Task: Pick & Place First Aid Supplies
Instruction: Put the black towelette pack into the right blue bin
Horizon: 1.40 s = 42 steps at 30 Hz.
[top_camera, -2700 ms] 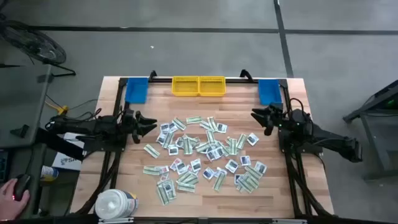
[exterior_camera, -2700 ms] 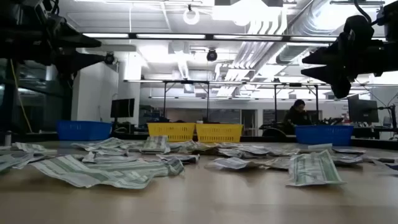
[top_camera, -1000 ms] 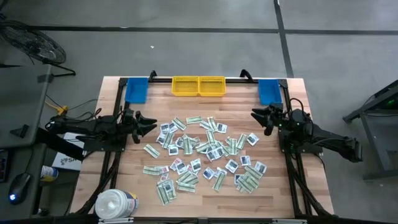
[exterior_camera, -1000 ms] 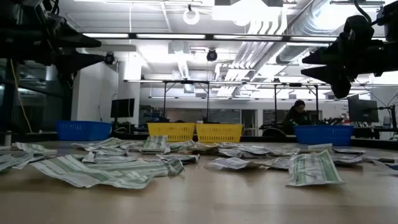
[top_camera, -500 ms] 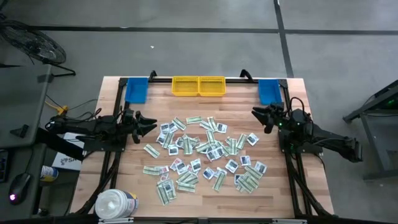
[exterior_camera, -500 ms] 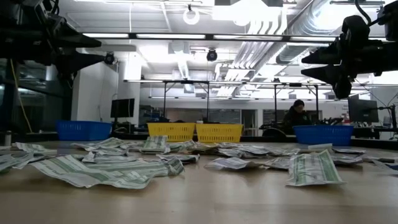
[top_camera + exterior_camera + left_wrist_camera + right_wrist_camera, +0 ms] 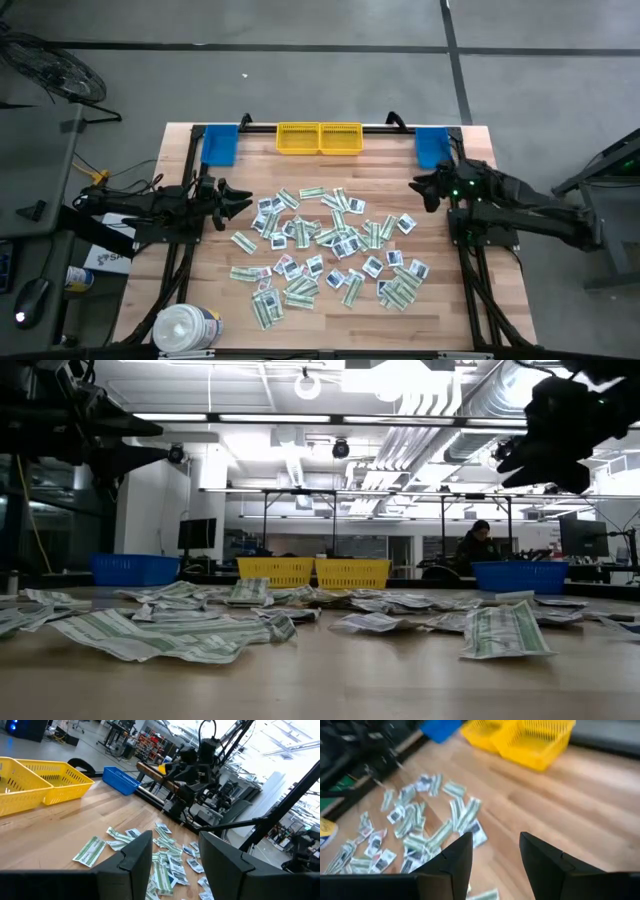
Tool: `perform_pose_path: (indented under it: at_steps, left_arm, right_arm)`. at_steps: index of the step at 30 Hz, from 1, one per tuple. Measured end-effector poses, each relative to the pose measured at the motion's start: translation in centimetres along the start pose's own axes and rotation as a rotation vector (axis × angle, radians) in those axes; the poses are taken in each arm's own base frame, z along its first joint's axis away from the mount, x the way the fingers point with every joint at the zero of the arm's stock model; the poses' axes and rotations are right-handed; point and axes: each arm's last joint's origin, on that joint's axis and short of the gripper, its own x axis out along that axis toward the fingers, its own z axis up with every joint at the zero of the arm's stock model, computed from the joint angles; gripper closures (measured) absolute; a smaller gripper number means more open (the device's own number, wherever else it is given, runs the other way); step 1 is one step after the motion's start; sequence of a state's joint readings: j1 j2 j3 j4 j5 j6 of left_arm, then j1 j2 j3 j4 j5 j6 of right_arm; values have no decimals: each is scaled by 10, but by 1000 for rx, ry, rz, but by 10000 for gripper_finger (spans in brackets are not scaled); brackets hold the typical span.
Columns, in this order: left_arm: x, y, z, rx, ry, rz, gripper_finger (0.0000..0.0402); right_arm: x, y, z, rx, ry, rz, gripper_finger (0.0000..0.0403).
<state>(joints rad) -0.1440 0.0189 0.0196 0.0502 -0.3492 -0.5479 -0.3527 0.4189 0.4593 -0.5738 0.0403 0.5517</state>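
From overhead, print on the first aid packets (image 7: pixel 330 240) too small for me to read; overlapping ones hide each other's edges. White tub (image 7: pixel 185 328) just above the bottom edge. In the low view, left hand (image 7: pixel 125 440) is a dark silhouette, arm cut by the picture's edge; right hand (image 7: pixel 545 445) also cut at the top corner. Right wrist view is blurred: packet markings unreadable. Person (image 7: pixel 478 545) beyond the bench, mostly hidden behind the blue bin (image 7: pixel 520 575).

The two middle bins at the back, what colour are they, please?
Yellow bins, clearest in the high view.
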Motion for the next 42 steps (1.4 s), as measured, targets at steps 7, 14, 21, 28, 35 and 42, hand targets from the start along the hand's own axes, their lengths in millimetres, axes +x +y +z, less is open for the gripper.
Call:
perform_pose_path:
  at_steps: [7, 14, 21, 28, 35, 42]
  left_arm:
    - [0, 0, 0, 0, 0, 0, 240]
    - [0, 0, 0, 0, 1, 0, 240]
    - [0, 0, 0, 0, 0, 0, 240]
    - [0, 0, 0, 0, 1, 0, 240]
    - [0, 0, 0, 1, 1, 0, 240]
    - [0, 0, 0, 0, 1, 0, 240]
  right_arm:
    - [21, 10, 12, 38, 290, -128, 246]
    - [52, 16, 17, 14, 523, -309, 250]
    - [75, 38, 8, -50, 706, -408, 260]
    - [89, 54, -25, -96, 831, -462, 261]
    - [91, 48, -57, -28, 881, -608, 261]
    - [96, 41, -70, 5, 781, -623, 261]
